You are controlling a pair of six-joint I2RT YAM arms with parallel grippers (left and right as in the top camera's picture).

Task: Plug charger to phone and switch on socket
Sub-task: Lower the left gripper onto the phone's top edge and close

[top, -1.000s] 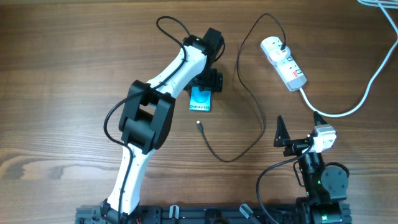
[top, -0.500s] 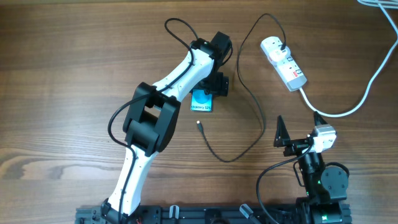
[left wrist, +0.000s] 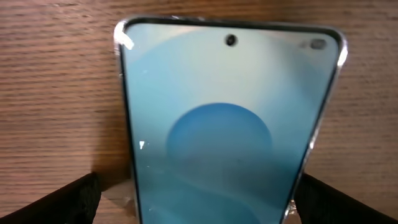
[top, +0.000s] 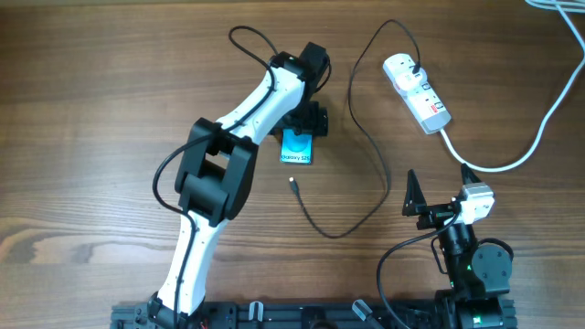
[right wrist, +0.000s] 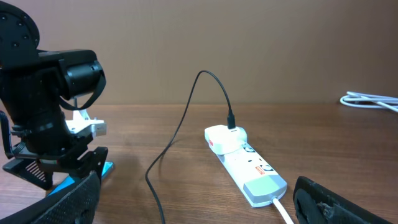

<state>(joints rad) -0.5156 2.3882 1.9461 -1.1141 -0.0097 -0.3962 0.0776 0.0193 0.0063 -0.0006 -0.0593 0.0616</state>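
Left end effector [top: 300, 126] hovers over the phone [top: 295, 147] mid-counter [top: 91, 100], fingers spread wide, 1 on either side of it. The charger [top: 293, 185] plug tip lies just beside the phone's near end, not touching. Right end effector [top: 440, 185] gapes wide and empty by the front edge, well apart from the socket [top: 417, 92]. Open wood to the left. The right wrist view best shows the cable standing in the socket's end; only the left wrist view shows the phone's camera hole.
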